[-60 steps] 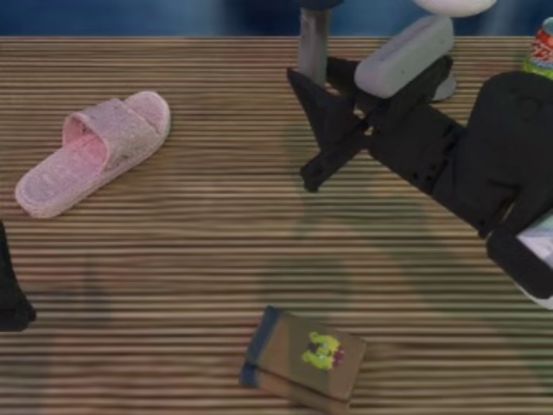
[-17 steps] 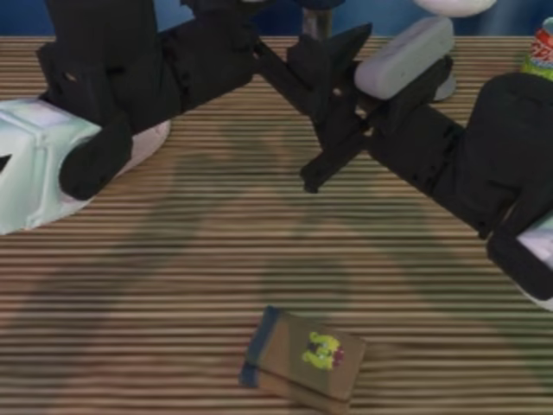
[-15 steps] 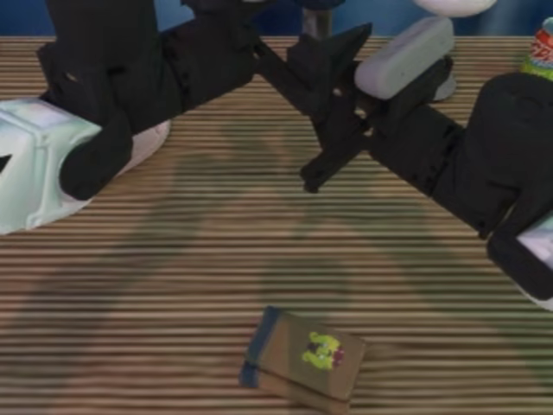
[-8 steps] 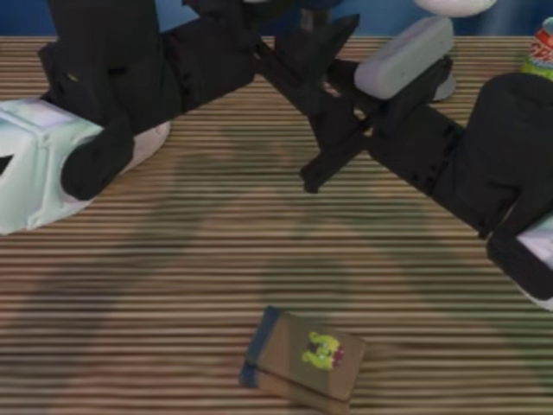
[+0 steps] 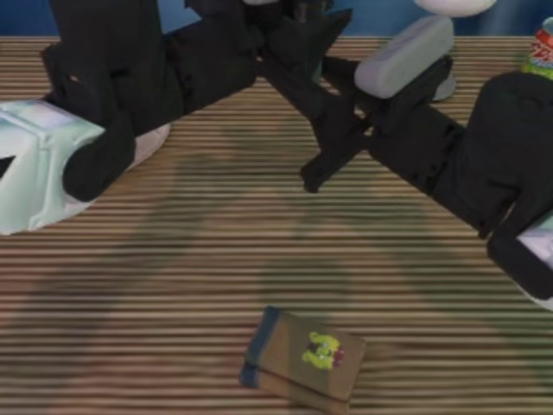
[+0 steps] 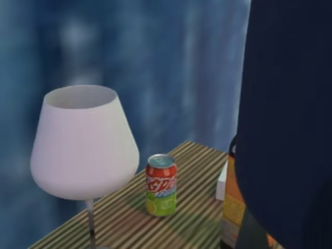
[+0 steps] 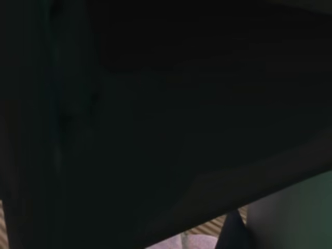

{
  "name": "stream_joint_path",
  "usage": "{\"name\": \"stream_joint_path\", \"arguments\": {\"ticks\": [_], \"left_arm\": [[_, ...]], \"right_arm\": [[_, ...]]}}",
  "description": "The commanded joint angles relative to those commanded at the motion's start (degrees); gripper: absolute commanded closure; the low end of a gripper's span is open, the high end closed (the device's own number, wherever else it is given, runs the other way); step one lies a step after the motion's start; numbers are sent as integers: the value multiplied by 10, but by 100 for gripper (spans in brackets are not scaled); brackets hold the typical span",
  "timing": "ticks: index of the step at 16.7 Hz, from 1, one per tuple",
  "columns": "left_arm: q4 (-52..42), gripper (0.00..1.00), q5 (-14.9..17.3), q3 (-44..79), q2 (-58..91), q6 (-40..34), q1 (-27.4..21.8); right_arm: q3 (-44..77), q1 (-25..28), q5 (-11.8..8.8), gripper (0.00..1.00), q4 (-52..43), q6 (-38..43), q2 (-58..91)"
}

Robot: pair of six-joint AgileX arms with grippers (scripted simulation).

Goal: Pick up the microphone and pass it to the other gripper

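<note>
Our left gripper (image 5: 309, 36) is stretched in from the table's left side to the far edge at the middle, and we cannot tell how its grip stands there. Under that arm, a scrap of the pink slipper (image 5: 152, 138) peeks out on the left. From above, the microphone is almost wholly hidden where the two claws meet. In the left wrist view, its dark navy head (image 6: 290, 104) fills one side, right up against the camera.

Our right gripper (image 5: 321, 130) comes in from the right and sits just beside the left one, the two overlapping from above. We cannot tell its grip either. The right wrist view is dark.

Near the front edge, at the middle, lies a brown book (image 5: 304, 354) with a yellow-green figure on its cover. We see no writing that can be read.

Farther right at the back stands the white wine glass (image 6: 83, 145). Beside it is a red-and-green drinks can (image 6: 161, 185). Its lettering is too blurred to read, and we cannot see what it holds.
</note>
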Motion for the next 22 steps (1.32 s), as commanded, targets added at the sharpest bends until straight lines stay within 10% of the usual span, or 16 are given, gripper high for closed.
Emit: {"name": "stream_joint_path", "arguments": {"ticks": [6, 19, 22], "left_arm": [[0, 100, 0, 0, 0, 0, 0], [0, 100, 0, 0, 0, 0, 0], [0, 100, 0, 0, 0, 0, 0]], "right_arm": [[0, 0, 0, 100, 0, 0, 0], [0, 0, 0, 2, 0, 0, 0], [0, 0, 0, 0, 0, 0, 0]]}}
